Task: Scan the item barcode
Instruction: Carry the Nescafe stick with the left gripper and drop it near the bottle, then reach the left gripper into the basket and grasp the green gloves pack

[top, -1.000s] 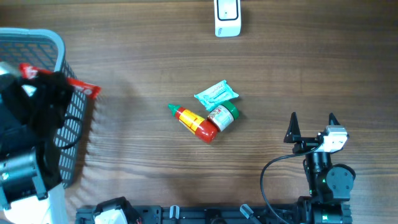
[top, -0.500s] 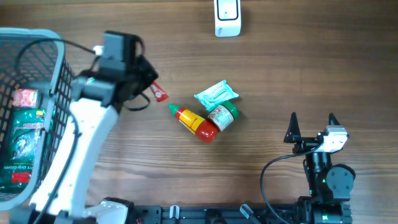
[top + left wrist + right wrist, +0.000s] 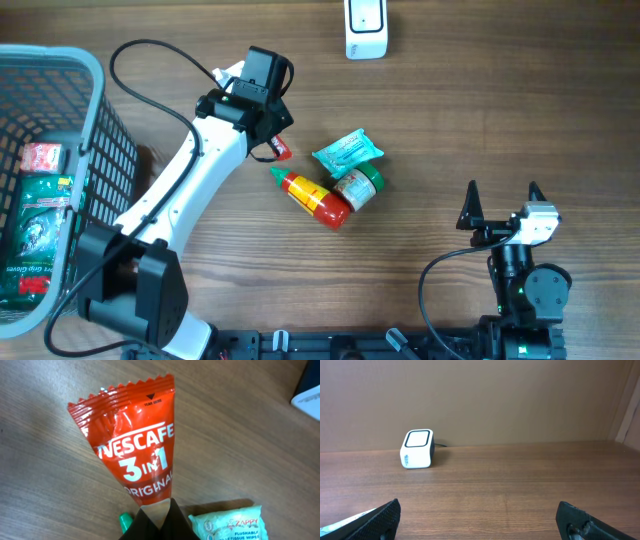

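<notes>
Left wrist view shows the left gripper (image 3: 157,510) closed tight on the lower end of a red coffee sachet (image 3: 132,450), which points up toward the camera over the table (image 3: 240,440). From overhead, the sachet hangs just beside the green tip of a sauce bottle (image 3: 312,197) and near a pack of wipes (image 3: 347,151). The scanner (image 3: 366,28) stands well apart, at the far edge. The right gripper (image 3: 502,190) is wide open, holding nothing.
</notes>
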Motion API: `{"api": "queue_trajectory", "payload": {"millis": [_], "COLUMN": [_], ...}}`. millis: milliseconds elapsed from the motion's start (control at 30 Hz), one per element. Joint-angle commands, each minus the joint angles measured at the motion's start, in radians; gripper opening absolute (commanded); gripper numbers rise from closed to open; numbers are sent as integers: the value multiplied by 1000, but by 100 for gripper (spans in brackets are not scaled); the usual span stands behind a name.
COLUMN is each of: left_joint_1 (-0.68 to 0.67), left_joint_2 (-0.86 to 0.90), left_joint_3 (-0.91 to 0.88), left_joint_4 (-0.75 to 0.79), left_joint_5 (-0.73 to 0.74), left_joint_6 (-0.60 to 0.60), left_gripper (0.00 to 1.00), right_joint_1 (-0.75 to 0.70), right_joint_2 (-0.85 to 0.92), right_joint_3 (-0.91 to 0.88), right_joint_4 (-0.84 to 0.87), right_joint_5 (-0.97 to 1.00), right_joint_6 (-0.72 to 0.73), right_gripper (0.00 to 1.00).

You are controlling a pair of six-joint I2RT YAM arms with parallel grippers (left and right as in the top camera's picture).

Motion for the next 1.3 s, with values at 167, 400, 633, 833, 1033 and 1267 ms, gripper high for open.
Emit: {"api": "queue_trajectory", "payload": {"millis": [167,400,633,833,1033,1267], "left_joint_1": [-7,-21,-14,87,313,719], "left_joint_2": [42,235,231,17,-261,-319], "left_joint_3": [-3,-3,32,324,443,436], "left_joint_4": [35,66,61,-222,-254,-464], "left_joint_5": [27,156,155,-46,-196,-249], "left_joint_6": [19,19,24,23,-4,-462], "left_gripper": [4,6,70,100,100,100], "right_joint_1": [6,6,6,6,6,6], "right_joint_2": [0,0,0,1,1,1], "right_joint_3": [-3,-3,-3,-3,-3,-3], "right_joint_4": [2,2,2,2,2,2], "right_joint_5": [-16,-16,-16,-16,-16,-16], "right_joint_6": [-9,-9,-9,-9,-9,-9], "right_gripper": [100,100,100,100,100,100]}}
